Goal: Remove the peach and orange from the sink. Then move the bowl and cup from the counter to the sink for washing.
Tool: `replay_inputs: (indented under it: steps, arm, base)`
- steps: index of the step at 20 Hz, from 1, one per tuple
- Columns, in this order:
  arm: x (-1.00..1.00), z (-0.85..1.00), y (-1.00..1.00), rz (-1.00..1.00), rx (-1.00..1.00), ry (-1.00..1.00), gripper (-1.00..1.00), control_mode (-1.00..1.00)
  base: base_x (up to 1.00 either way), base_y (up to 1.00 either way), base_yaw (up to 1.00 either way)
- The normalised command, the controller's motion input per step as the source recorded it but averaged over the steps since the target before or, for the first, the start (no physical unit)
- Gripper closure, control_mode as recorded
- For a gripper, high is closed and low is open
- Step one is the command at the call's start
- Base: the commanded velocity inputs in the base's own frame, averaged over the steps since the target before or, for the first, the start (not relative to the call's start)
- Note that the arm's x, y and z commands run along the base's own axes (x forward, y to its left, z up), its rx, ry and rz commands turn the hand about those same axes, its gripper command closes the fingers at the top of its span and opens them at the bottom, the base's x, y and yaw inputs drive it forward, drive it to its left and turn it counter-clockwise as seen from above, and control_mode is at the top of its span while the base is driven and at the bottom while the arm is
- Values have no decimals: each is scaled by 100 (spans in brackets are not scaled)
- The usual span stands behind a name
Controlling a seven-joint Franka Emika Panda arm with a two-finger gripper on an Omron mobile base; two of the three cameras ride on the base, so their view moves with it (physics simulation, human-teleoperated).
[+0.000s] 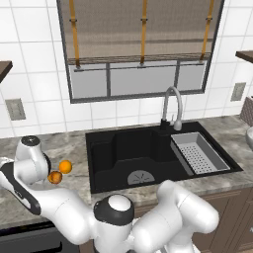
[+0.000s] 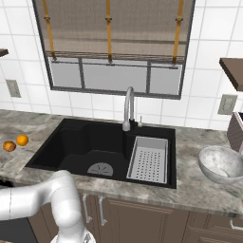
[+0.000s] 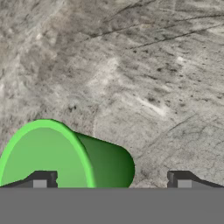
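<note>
Fingers (image 3: 43, 178) spread wide over grey marbled stone counter (image 3: 144, 70), small bright green tapered cup (image 3: 65, 157) by the left tip, ungripped. Mottled peach (image 1: 55, 177) touching bright orange (image 1: 65, 167) left of black sink (image 1: 106, 153). Whitish-grey bowl (image 2: 221, 163) right.

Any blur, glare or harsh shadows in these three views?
Left base view: soft, even light; sink interior dark, ledges and grey drain still visible. Right base view: slightly soft render, a mild sheen on the bowl, no hard shadows. Hand view: the counter texture looks smeared up close; the cup has a crisp rim and a smooth dark gradient on its side.
</note>
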Motion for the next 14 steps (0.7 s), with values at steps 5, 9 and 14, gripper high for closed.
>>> replay_inputs:
  steps: [5,9,14]
  arm:
    - [9,-19,14,0,-3,9,100,-100]
    - [-1,-10,3,0,-7,12,100,-100]
    - [-19,-3,-3,-2,-6,12,100,-100]
  base:
    - [0,0,0]
    - [0,0,0]
    - [0,0,0]
